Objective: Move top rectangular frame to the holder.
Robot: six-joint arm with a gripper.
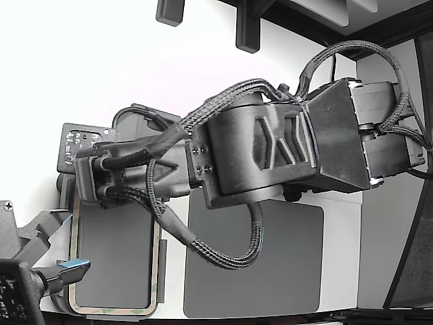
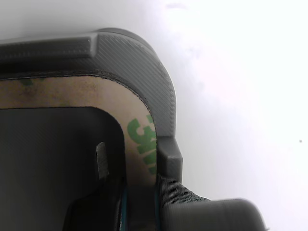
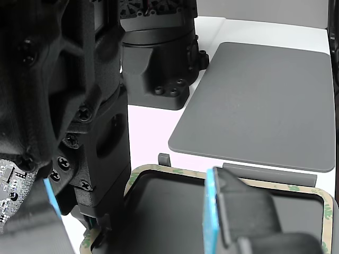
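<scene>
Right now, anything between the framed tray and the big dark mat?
Nothing: in the other view only bare white table separates the frame on its holder from the dark grey mat.

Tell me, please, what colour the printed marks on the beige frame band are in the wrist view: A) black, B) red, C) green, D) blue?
C: the wrist view shows green printed marks on the pale beige band of the frame, where it curves round the corner inside the grey holder.
</scene>
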